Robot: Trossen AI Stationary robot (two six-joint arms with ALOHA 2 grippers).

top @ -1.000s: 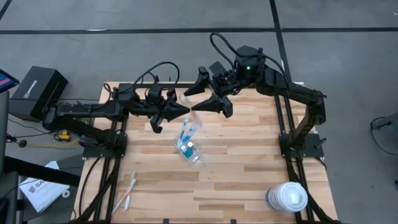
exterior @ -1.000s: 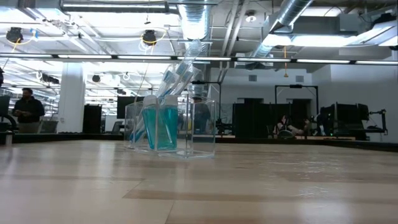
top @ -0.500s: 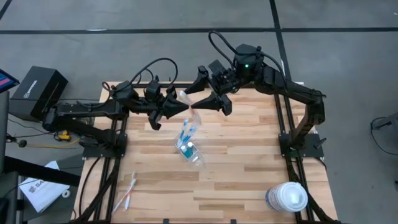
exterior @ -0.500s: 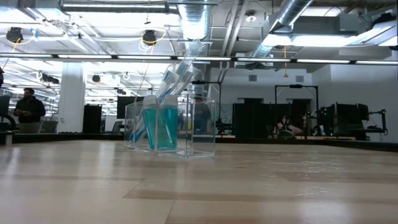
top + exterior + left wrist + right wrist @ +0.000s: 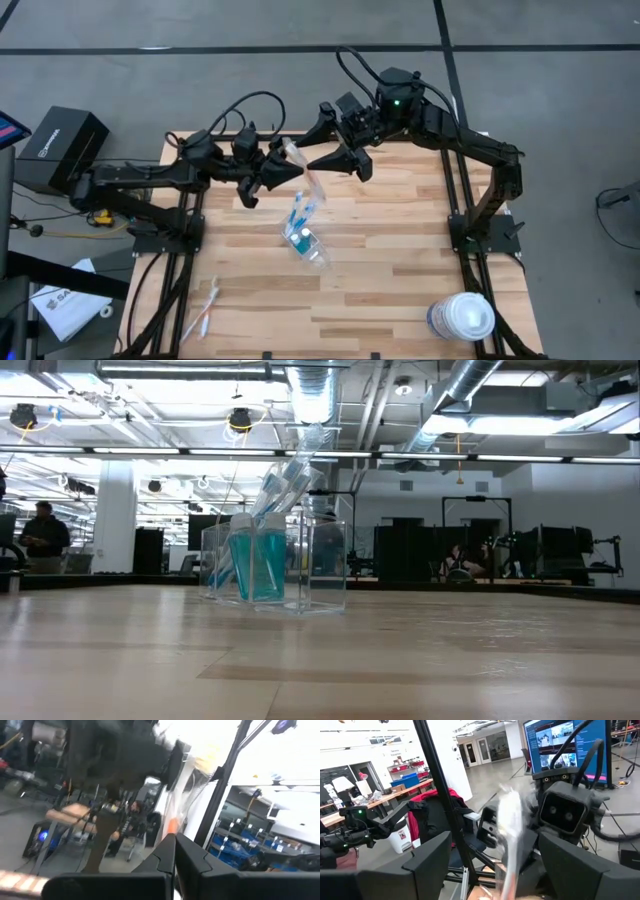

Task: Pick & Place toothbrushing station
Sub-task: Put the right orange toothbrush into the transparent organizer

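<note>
You had the round white-lidded tub (image 5: 462, 316) standing well apart from the right gripper (image 5: 304, 162), by the corner of the wooden table (image 5: 400, 250) on that gripper's own side. Well out beyond the left gripper (image 5: 298, 173), off the table, a black box (image 5: 62, 148) sat on the floor, with a white printed sheet (image 5: 62, 302) farther along that side. In the low view, a person (image 5: 42, 535) stood in the room far behind the table.

Honestly nothing readable here. The black box (image 5: 62, 145) left of the table has white lettering, but it's too small to make out. Same with the monitor (image 5: 565, 745).
</note>
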